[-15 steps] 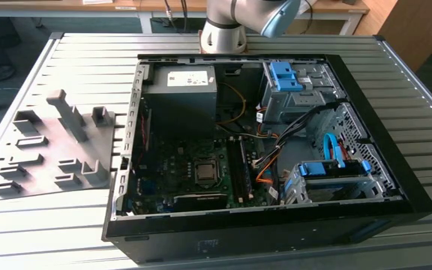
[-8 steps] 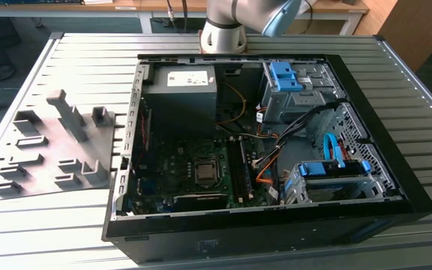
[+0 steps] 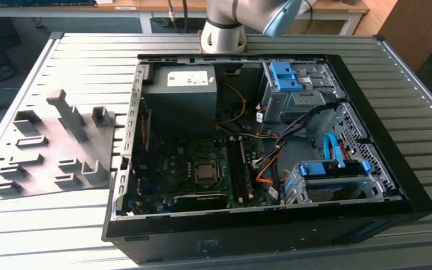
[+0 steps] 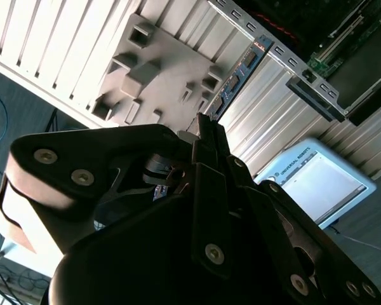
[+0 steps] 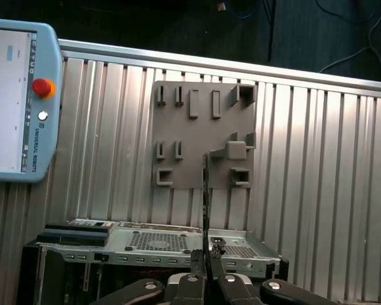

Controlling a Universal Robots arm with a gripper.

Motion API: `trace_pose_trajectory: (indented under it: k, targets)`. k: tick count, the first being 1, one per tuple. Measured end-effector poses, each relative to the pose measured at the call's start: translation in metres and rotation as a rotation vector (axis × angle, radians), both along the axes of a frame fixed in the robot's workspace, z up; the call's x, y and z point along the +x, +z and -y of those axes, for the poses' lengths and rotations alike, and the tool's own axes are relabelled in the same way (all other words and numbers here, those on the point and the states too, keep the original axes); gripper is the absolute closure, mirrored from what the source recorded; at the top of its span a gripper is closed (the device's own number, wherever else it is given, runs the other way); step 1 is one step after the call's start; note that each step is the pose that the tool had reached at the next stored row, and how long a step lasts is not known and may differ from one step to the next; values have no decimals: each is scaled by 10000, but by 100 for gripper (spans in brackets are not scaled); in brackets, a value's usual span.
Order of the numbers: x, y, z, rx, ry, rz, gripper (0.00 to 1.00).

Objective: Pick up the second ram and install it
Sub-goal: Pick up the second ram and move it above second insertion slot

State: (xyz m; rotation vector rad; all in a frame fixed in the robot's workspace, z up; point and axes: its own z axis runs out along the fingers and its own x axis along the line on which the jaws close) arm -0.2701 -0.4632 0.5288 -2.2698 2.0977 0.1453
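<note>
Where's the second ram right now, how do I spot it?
In the first wrist view, find the gripper against the ribbed table. The second ram is the thin dark board clamped in it, seen edge-on. Unlike the grey holder plate behind it, it is dark and blade-thin.

Place: we see a robotics lab or workshop.
Bench: we find a ribbed aluminium table [image 3: 51, 236] carrying an opened computer case [image 3: 396, 185].
Robot: we note an arm's base [image 3: 224, 34] and a teach pendant [image 5: 25, 101] on the table.
Surroundings: we make out desks [image 3: 148, 7] and floor cables [image 5: 241, 9].
</note>
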Motion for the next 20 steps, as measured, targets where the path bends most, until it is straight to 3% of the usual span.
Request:
trace_pose_trajectory:
  k: [20]
  targets:
    - [353,-55,0,0,1,0,86]
